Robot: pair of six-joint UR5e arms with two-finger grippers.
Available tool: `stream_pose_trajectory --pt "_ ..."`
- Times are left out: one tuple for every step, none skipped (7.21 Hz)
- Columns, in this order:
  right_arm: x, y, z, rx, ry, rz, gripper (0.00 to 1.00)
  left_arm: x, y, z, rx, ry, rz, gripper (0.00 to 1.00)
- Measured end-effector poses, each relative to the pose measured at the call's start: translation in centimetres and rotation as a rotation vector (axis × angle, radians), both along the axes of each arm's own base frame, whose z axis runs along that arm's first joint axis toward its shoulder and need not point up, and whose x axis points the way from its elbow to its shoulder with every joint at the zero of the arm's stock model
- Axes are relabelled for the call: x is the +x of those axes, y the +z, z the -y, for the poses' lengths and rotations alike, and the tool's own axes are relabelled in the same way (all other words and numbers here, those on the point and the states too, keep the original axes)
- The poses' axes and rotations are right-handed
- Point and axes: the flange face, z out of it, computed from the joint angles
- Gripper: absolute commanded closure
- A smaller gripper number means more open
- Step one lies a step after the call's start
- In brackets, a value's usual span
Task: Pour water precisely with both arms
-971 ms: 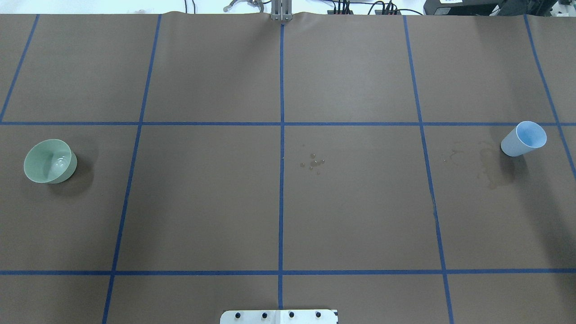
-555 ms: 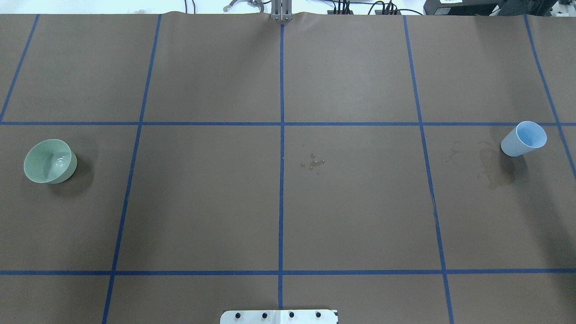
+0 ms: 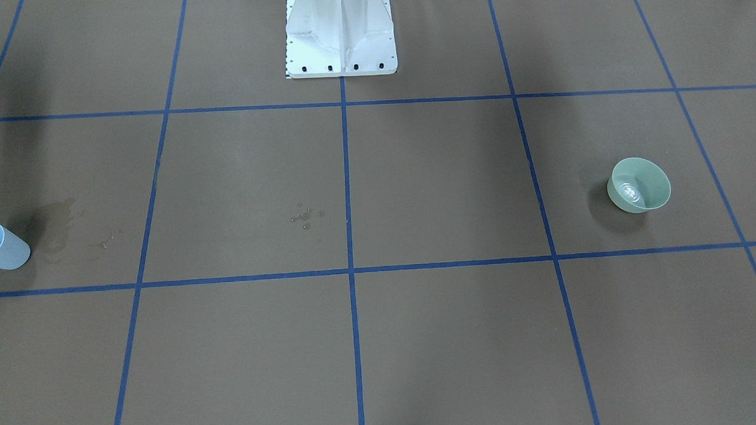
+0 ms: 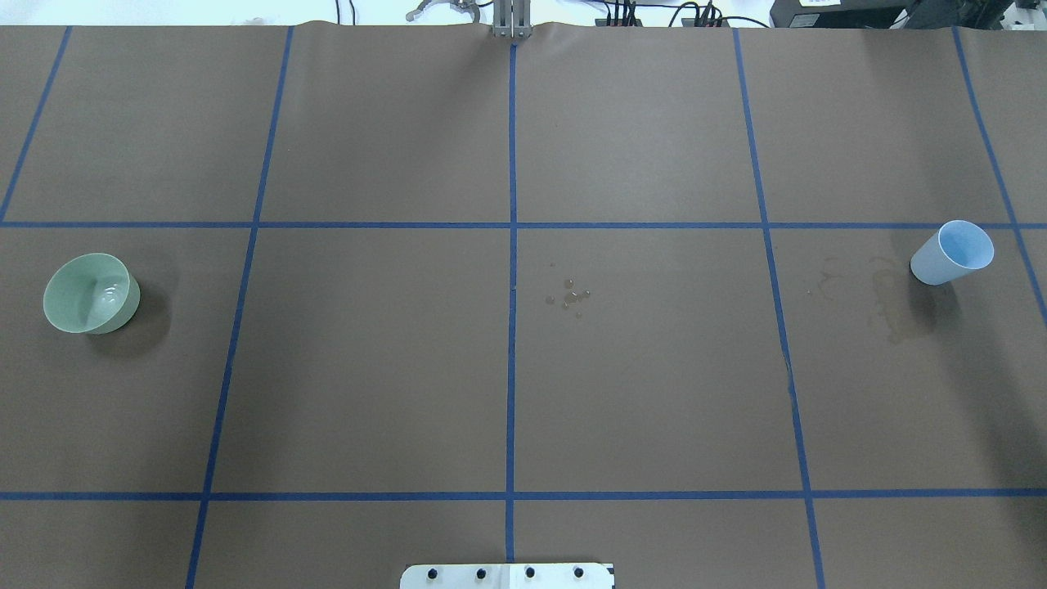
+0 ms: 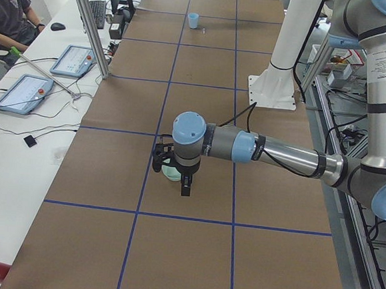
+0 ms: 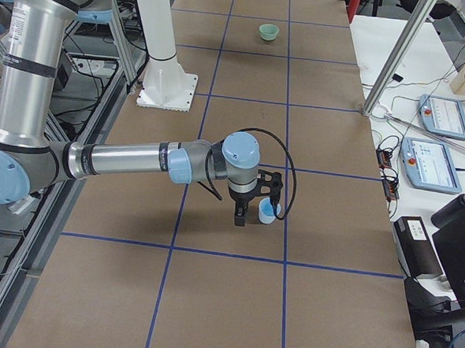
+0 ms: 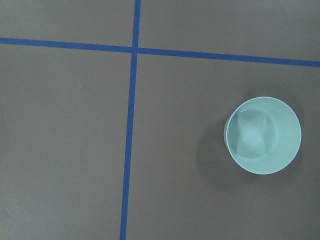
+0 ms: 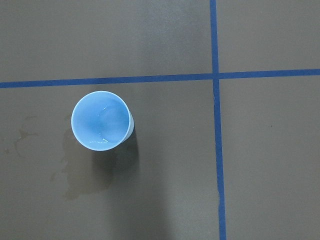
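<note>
Front-facing view: white pedestal (image 3: 340,31) at top centre on brown paper (image 3: 446,172) marked with a blue tape grid (image 3: 346,176). Green bowl (image 3: 641,184) well out from the pedestal on the robot's left, upright, holding the water (image 3: 632,191) as ripples and white glints. Blue cup (image 3: 1,248) well out from the pedestal on the robot's right. Wet stain (image 3: 58,227) just beside the cup on its pedestal-ward side. Droplets (image 3: 306,216) straight ahead of the pedestal, between bowl and cup. Overhead view: pedestal plate at the bottom edge, bowl and cup far to either side of it, well apart. Exterior left view: left arm (image 5: 273,151) stretched out past the pedestal, left gripper (image 5: 172,172) hanging over the bowl and hiding part of it; jaw state cannot be told. Operator (image 5: 9,9) and teach pendants (image 5: 72,60) across the table from the pedestal. Exterior right view: right arm (image 6: 131,160) stretched out, right gripper (image 6: 255,211) over the cup; jaw state cannot be told. Pendant screen text too small to read. Left wrist view: bowl seen from straight above, glints inside. Right wrist view: cup upright, faint glints inside, stain touching its base.
</note>
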Motion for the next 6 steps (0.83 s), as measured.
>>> stream_pose_trajectory --pt "-0.1 0.0 0.0 -0.004 -0.004 0.02 0.01 2.2 -0.2 1.0 -0.008 0.032 -0.004 0.01" --pt "-0.2 0.0 0.0 -0.009 -0.007 0.038 0.01 4.9 -0.1 2.6 -0.003 0.07 0.0 0.01" --pt "-0.4 -0.2 0.0 -0.009 -0.011 0.056 0.01 7.7 0.9 4.7 0.027 0.102 0.004 0.01" --pt "-0.4 -0.4 0.0 -0.009 -0.013 0.066 0.01 10.1 2.7 5.7 0.04 0.116 0.003 0.01" --pt "-0.5 -0.5 0.0 -0.009 -0.014 0.075 0.01 11.4 4.7 6.1 0.019 0.1 0.001 0.01" --pt "-0.6 -0.6 -0.1 -0.012 -0.016 0.088 0.01 12.4 6.1 6.3 0.006 0.094 -0.002 0.01"
